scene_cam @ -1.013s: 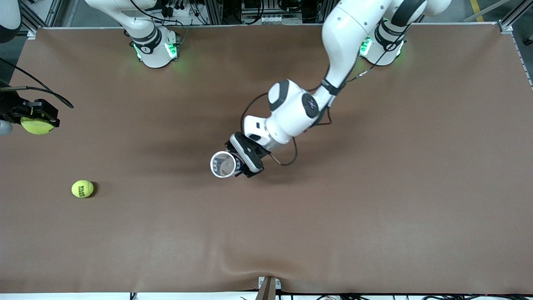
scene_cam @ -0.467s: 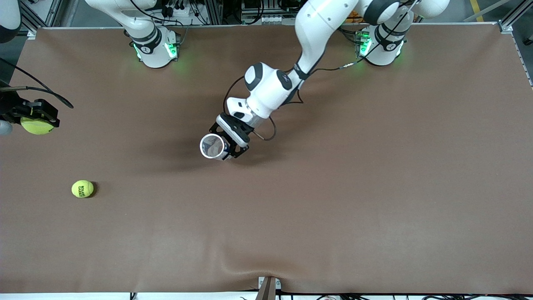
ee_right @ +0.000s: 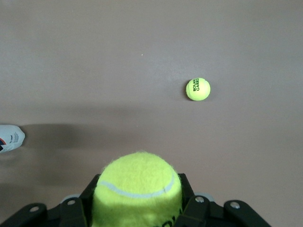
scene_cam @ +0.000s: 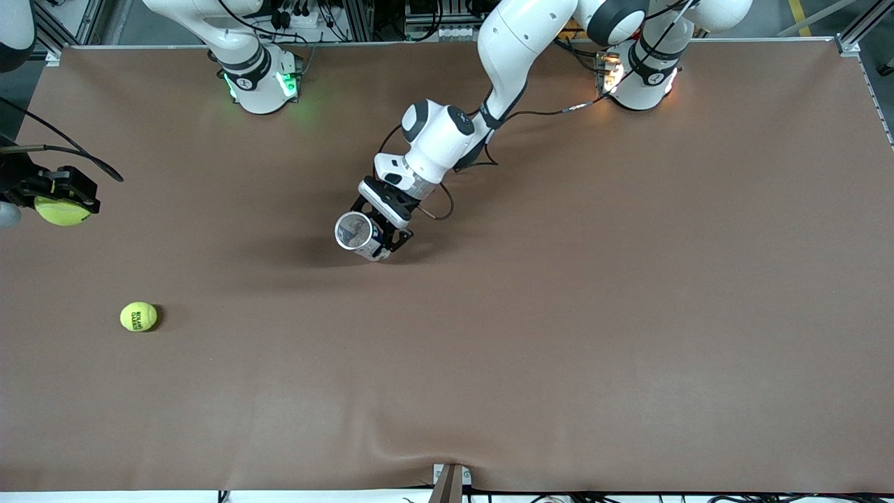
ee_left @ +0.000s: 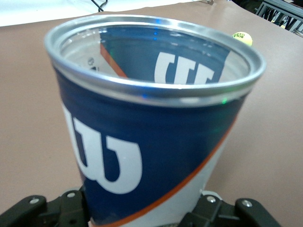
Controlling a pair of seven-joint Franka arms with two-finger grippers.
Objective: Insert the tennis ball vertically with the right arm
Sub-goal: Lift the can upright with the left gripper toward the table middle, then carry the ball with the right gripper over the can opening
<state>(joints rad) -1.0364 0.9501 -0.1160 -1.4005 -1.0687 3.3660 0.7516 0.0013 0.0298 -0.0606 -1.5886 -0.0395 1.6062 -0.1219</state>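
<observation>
My right gripper [scene_cam: 63, 201] is at the right arm's end of the table, up over the mat's edge, shut on a yellow tennis ball [scene_cam: 63, 212]. In the right wrist view the ball [ee_right: 138, 187] fills the jaws of the right gripper [ee_right: 137, 210]. My left gripper [scene_cam: 377, 237] is shut on a blue and white Wilson ball can [scene_cam: 355, 232] and holds it over the middle of the table, open mouth upward and slightly tilted. The can [ee_left: 151, 118] fills the left wrist view, and the left gripper [ee_left: 142, 220] clamps its lower part.
A second tennis ball [scene_cam: 138, 316] lies loose on the brown mat [scene_cam: 559, 314], nearer to the front camera than the right gripper. It shows in the right wrist view [ee_right: 198, 89] and in the left wrist view [ee_left: 242, 38]. The arm bases stand along the table's top edge.
My left arm has carried the can toward the robots' bases and toward the right arm's end. The right gripper and both balls have not moved.
</observation>
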